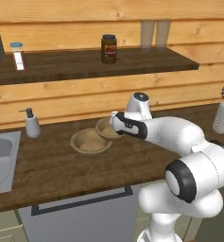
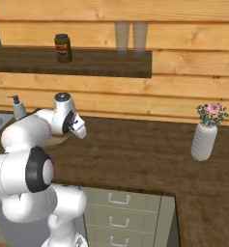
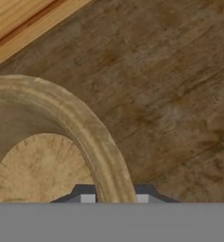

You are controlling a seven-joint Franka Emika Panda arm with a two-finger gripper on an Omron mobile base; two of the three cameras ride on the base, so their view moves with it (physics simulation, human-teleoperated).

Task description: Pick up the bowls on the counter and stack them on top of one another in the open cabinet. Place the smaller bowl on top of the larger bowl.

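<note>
Gripper (image 3: 115, 198) clamped on narrower tan wooden bowl's (image 1: 107, 128) rim; thin edge hold risks slipping when lifted.

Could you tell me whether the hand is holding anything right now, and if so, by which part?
The hand is shut on the smaller bowl, pinching its rim with one finger inside and one outside; the bowl sits on the counter.

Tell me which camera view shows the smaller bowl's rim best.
The hand view: the smaller bowl appears close up, its rim passing between the two fingers of the shut gripper. The left base view shows it whole but small, half behind the arm. The right base view shows just an edge.
</note>
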